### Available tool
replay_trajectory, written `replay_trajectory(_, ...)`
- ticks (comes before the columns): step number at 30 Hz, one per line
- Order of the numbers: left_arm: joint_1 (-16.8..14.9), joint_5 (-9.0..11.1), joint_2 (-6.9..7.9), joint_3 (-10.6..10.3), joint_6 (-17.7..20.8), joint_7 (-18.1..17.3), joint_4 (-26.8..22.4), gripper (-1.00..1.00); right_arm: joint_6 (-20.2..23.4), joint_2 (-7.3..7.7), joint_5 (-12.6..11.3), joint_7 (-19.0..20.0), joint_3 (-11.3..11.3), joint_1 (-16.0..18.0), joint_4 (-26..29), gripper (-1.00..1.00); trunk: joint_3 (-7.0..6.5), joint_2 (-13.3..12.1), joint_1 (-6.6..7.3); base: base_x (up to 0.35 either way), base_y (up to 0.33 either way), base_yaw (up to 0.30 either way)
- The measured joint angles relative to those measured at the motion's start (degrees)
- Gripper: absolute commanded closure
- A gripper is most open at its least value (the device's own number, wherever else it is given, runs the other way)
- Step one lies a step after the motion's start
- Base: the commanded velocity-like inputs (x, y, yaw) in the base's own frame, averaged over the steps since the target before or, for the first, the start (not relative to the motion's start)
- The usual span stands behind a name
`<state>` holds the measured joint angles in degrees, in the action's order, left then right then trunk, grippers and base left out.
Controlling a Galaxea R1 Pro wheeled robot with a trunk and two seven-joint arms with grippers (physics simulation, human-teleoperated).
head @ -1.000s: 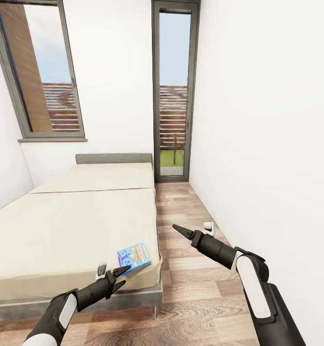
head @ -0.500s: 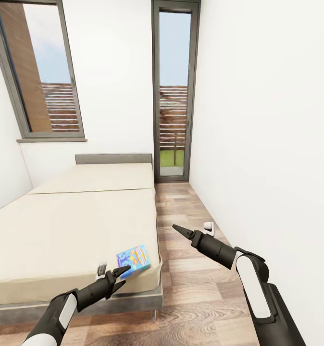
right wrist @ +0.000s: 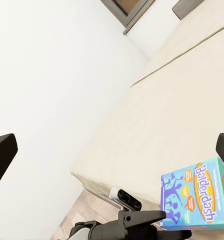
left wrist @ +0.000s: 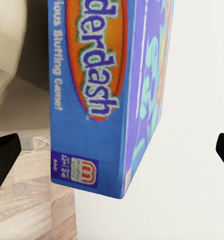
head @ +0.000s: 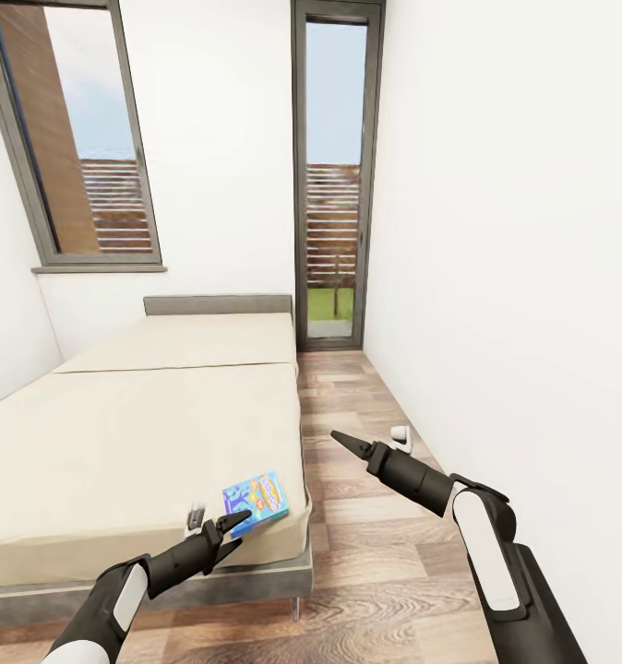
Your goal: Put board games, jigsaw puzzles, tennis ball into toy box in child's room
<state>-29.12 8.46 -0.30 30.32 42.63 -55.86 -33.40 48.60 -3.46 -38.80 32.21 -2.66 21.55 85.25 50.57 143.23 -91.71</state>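
Note:
A blue board game (head: 256,501) lettered Balderdash lies flat on the beige bed (head: 145,433), at its near right corner. My left gripper (head: 244,527) is open just in front of that box. In the left wrist view the board game (left wrist: 102,100) stands between the two wide-apart black fingertips (left wrist: 3,155), touching neither. My right gripper (head: 340,440) is open over the wood floor to the right of the bed, holding nothing. The right wrist view looks across the mattress at the board game (right wrist: 196,200) and the left gripper (right wrist: 144,218).
A small grey and black camera is mounted on my left arm, left of the game. A small white camera is mounted on my right arm. A narrow strip of floor (head: 348,387) runs between bed and wall toward a glass door (head: 334,184).
The whole view has crept toward the bed, so the blue game sits lower in the picture and closer to my left gripper. Both arms keep their pose.

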Motion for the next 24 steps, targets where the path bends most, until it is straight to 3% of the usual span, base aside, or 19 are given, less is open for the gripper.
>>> replay_trajectory(24, 0.0, 0.3, 0.06, 0.1, -0.4, -2.0, 0.0, -1.00, 0.0, 0.00, 0.0, 0.0, 0.0, 0.0, 0.0, -1.00, 0.00, 0.0, 0.00, 0.000, 0.000, 0.000)
